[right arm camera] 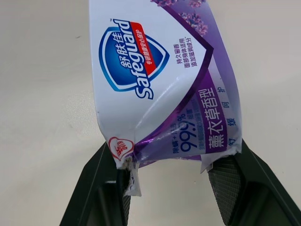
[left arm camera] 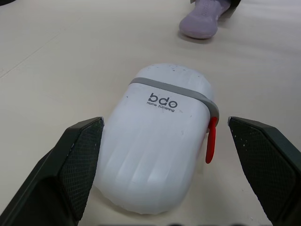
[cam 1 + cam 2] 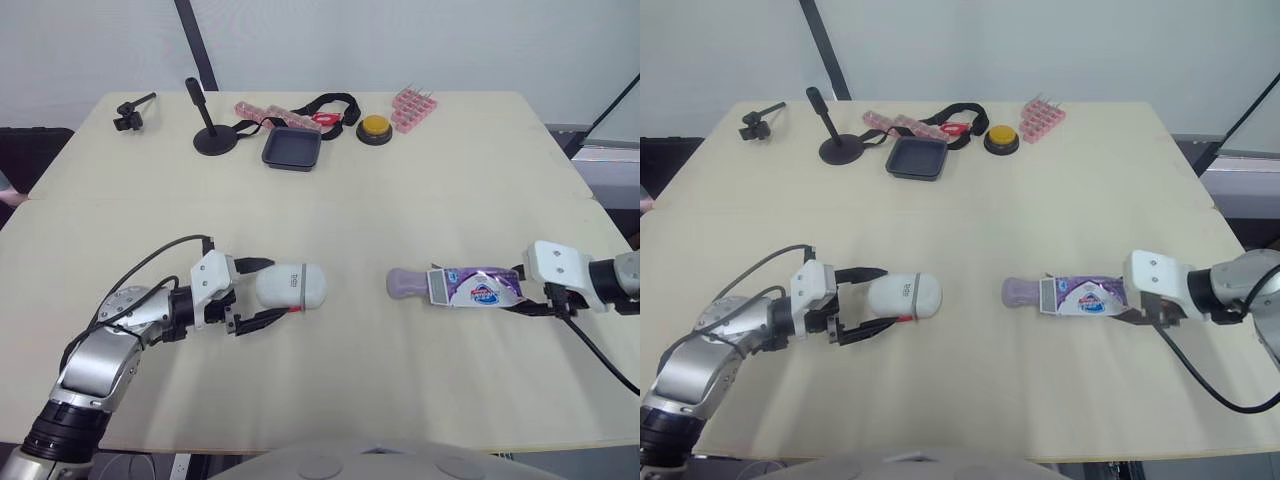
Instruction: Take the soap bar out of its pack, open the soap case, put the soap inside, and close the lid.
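Note:
The white oval soap case [image 3: 292, 287] lies on its side at the table's front left, lid shut, with a grey band and a red tab [image 2: 211, 146]. My left gripper [image 3: 277, 289] is open, one finger [image 2: 80, 160] on either side of the case, which rests on the table. At the front right the purple-and-white soap pack [image 3: 480, 288] slants up toward my right gripper. The lavender soap bar [image 3: 405, 283] sticks out of the pack end that faces the case. My right gripper [image 1: 171, 183] is shut on the pack's torn opposite end.
Along the far edge stand a black tray [image 3: 291, 148], a yellow button [image 3: 375, 127], two pink pill organizers [image 3: 413, 108], a black strap [image 3: 330, 102], a black stand [image 3: 210, 135] and a small clamp [image 3: 130, 115]. Bare tabletop [image 3: 350, 220] lies between the soap case and the soap bar.

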Tool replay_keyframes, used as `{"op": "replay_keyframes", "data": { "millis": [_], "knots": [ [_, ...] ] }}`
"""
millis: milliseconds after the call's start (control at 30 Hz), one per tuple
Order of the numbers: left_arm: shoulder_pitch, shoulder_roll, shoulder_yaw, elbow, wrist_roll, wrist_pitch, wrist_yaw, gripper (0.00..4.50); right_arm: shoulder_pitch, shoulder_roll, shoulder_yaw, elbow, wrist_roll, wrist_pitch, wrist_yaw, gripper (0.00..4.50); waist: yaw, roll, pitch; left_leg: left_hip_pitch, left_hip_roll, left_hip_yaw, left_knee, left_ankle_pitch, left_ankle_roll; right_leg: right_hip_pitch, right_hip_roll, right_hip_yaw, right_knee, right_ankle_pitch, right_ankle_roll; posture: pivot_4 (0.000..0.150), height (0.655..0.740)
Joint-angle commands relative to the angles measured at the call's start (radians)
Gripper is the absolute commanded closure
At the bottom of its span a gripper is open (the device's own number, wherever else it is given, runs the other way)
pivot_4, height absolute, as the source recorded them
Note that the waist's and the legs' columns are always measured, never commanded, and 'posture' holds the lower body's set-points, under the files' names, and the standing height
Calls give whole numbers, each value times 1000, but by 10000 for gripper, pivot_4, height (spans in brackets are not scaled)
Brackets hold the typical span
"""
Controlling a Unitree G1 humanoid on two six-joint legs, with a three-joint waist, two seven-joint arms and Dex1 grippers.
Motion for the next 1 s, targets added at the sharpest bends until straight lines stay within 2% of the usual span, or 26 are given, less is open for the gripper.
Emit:
{"op": "replay_keyframes", "data": {
  "millis": [33, 200, 333, 433, 633, 1000],
  "knots": [
    [-1, 3, 11, -1, 1, -22, -5, 0, 30, -46, -67, 27, -3, -27, 13, 24492, 3, 0, 0, 0, 0, 0, 0, 0, 0, 0, 0, 0, 0, 0, 0, 1500, 7400],
    [3, 4, 12, 2, 2, -28, -6, 0, 47, -60, -94, 43, 4, -30, 12, 24492, 0, 0, 0, 0, 0, 0, 0, 0, 1, 0, -1, 0, 0, -2, -3, 1500, 7400],
    [0, 2, 18, 1, -11, -25, -9, 0, 13, -37, -188, 62, 75, 24, -19, 24492, -1, 1, -1, 0, 0, 0, 0, 0, 1, 0, -1, 0, 0, -2, -3, 1500, 7400],
    [-6, 3, 29, -10, -36, -14, -20, 0, -73, 48, -211, 85, 124, 109, -129, 24492, -2, 1, -1, 0, 0, 0, 1, 1, 1, 0, -1, -1, 1, -2, -3, 1500, 7400],
    [-35, -7, -10, -18, -38, -61, -74, 0, -222, 165, -202, 254, 40, 268, -423, 24492, 8, 3, -2, -1, -2, 0, 2, 1, 1, 0, -2, -1, 2, -2, -3, 1500, 7400],
    [-167, -68, -63, -4, -78, -39, -144, 0, -329, 182, -158, 284, -19, 570, -623, 24492, 20, 5, -3, -1, -3, 1, 3, 4, -5, 0, -2, -1, 4, -2, -3, 1500, 7400]
  ]
}}
